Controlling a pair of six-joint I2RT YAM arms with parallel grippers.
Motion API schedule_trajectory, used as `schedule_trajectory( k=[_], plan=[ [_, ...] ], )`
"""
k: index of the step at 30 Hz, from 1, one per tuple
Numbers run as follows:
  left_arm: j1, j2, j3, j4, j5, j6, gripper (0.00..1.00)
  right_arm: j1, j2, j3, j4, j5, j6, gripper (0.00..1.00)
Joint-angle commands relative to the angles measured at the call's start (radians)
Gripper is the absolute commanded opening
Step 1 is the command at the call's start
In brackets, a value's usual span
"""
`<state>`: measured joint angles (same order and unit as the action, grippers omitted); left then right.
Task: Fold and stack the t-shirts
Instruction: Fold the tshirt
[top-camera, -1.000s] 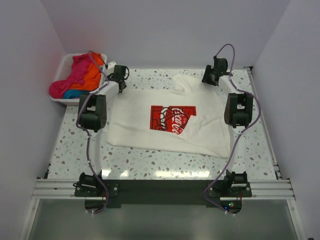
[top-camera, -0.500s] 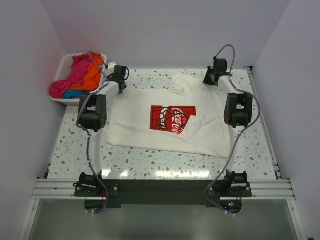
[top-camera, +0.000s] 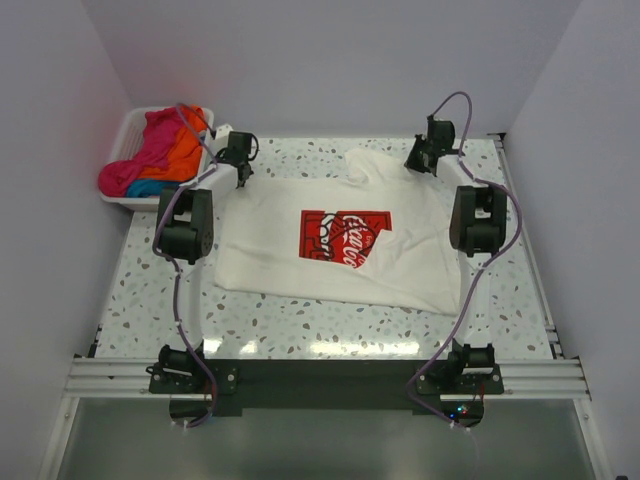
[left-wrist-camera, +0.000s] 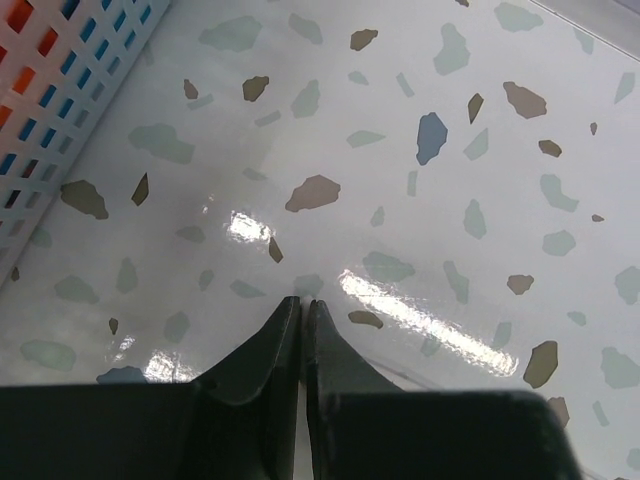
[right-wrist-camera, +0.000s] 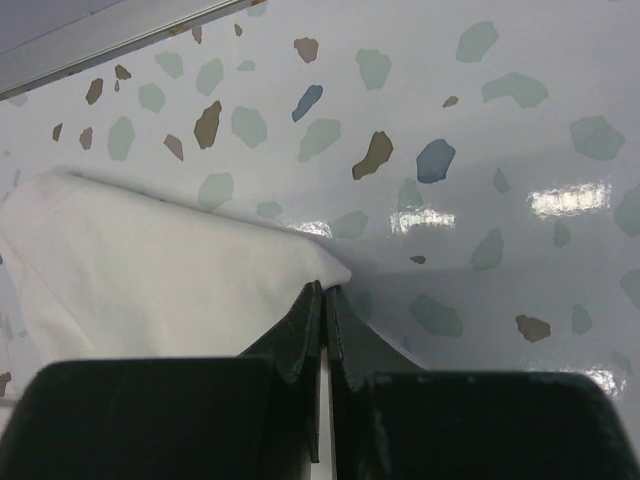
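The cream-white t-shirt (top-camera: 280, 250) lies spread on the table, its red logo (top-camera: 345, 235) facing up. My left gripper (top-camera: 238, 155) is at the shirt's far left corner. In the left wrist view its jaws (left-wrist-camera: 302, 300) are shut, and only a thin pale cloth edge shows beside them. My right gripper (top-camera: 422, 155) is at the far right corner. It is shut (right-wrist-camera: 324, 288) on a fold of the white cloth (right-wrist-camera: 150, 270), held just above the table. Magenta (top-camera: 150, 150), orange (top-camera: 185, 150) and blue (top-camera: 150, 187) t-shirts lie heaped in the basket.
The white slatted basket (top-camera: 125, 135) stands at the far left corner of the speckled table, and its wall (left-wrist-camera: 60, 80) is close on the left of my left gripper. White walls close in the back and both sides. A metal rail runs along the table's far edge.
The shirt's far edge looks unchanged. The right gripper has hardly moved.
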<state>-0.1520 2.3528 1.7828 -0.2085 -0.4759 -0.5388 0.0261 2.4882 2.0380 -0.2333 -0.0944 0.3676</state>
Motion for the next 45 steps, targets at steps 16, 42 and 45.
schedule_trajectory(
  k=[16, 42, 45],
  plan=[
    [0.031, -0.26, -0.215, 0.182, 0.045, -0.033, 0.0, -0.017, -0.403, -0.364, 0.198, 0.038, 0.033, 0.0],
    [0.043, -0.599, -0.626, 0.136, 0.102, -0.17, 0.0, -0.066, -1.027, -1.016, 0.181, 0.088, 0.157, 0.0],
    [0.043, -0.639, -0.678, 0.143, 0.106, -0.181, 0.0, -0.066, -1.098, -1.097, 0.172, 0.078, 0.174, 0.0]
  ],
)
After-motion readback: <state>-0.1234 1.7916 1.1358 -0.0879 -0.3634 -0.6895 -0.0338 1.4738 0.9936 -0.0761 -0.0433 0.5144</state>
